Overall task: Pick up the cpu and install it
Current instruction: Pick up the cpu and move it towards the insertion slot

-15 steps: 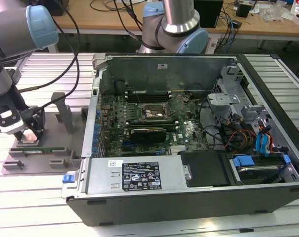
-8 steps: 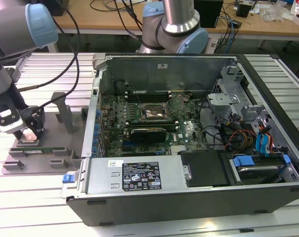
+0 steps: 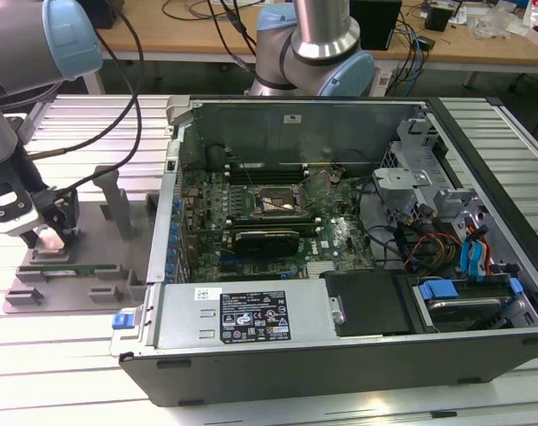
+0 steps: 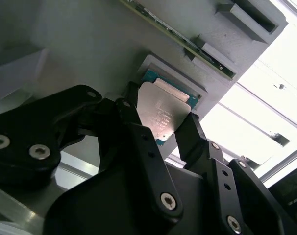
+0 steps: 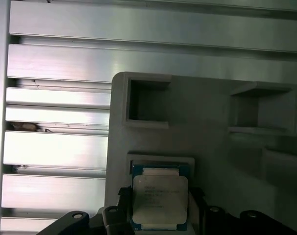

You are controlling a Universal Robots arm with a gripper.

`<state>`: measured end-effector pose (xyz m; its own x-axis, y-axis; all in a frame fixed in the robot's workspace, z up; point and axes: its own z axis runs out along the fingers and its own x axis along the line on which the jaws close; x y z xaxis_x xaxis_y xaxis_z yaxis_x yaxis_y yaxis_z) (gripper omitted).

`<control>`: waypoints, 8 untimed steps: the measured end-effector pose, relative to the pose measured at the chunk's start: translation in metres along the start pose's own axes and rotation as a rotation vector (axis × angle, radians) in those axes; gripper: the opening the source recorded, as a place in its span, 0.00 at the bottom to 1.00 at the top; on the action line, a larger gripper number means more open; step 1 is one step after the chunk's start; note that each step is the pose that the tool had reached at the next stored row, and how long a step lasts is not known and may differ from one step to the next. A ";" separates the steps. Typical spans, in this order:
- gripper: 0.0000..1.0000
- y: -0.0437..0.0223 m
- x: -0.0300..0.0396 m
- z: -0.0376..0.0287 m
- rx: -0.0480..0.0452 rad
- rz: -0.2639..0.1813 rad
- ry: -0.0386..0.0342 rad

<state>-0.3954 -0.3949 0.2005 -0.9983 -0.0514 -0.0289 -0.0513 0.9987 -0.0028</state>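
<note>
Flanking the cpu (image 4: 163,110), the hand (image 4: 160,120) hides its edges.

Nothing legible. cpu (image 5: 160,196) at the hand (image 4: 160,117): faint print on its metal top, unreadable. Well away from hand, black label (image 3: 253,317) and white sticker (image 3: 208,294) on metal cover (image 3: 176,318) of computer case (image 3: 340,368): print too small.

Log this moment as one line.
phase: pick | tool: at cpu | cpu: flat in grey tray recess | install: not done
</note>
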 end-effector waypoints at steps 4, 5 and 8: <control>0.55 0.0000 -0.0001 -0.0025 0.0000 0.000 0.0000; 0.55 0.0000 -0.0001 -0.0031 0.0000 0.000 0.0000; 0.55 0.0000 -0.0002 -0.0067 0.0000 0.000 0.0000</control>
<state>-0.3954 -0.3949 0.2072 -0.9983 -0.0514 -0.0289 -0.0513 0.9987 -0.0028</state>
